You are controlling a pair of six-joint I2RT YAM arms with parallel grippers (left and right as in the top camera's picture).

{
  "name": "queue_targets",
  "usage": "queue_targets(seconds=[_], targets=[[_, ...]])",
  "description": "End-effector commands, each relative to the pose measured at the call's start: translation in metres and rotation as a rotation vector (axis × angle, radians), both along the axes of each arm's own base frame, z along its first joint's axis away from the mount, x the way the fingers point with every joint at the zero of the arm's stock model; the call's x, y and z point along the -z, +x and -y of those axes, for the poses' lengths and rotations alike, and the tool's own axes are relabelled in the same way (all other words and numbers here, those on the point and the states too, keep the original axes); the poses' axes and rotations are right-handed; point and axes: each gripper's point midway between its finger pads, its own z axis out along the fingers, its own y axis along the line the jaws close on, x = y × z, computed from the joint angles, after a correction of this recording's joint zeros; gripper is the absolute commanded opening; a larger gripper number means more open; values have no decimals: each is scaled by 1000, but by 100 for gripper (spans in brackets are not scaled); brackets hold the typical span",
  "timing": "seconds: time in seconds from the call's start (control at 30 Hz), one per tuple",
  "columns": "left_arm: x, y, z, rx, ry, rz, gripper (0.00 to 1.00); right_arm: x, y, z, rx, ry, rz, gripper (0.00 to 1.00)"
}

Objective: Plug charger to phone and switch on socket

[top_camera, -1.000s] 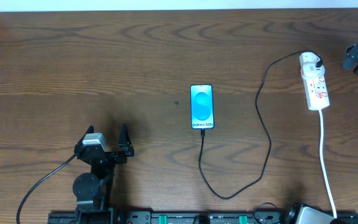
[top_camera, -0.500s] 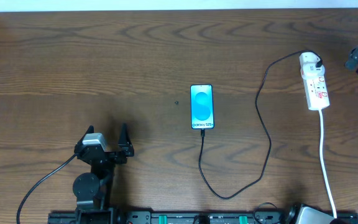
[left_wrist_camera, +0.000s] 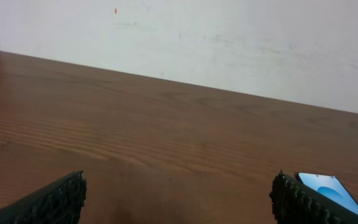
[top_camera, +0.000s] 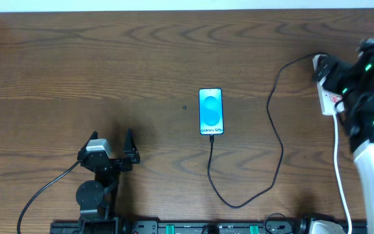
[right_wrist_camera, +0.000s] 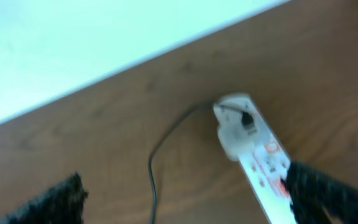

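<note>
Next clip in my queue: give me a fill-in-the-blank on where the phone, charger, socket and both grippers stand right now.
1. The phone lies flat with its blue screen facing ____.
2. The charger's ____ cable loops from the phone's near edge to a white plug at far right.
3. The right gripper, fingers open, hangs over the red-marked white ____.
4. The left gripper, fingers open, holds ____.

Missing words: up; black; socket; nothing.
</note>
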Motion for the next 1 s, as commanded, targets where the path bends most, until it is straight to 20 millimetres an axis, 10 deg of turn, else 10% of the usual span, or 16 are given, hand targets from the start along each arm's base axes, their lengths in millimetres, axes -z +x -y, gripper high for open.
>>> queue_targets(seconds=[0.0,0.33,0.97], targets=[[14,-1,0,5,3,-46,95,26,-16,-11,-17,-2,11,99],[14,-1,0,5,3,-46,95,83,-72,-21,-1,39,137,99],[14,-1,0,5,3,-46,95,109,-126,-28,-5,19,292,99]])
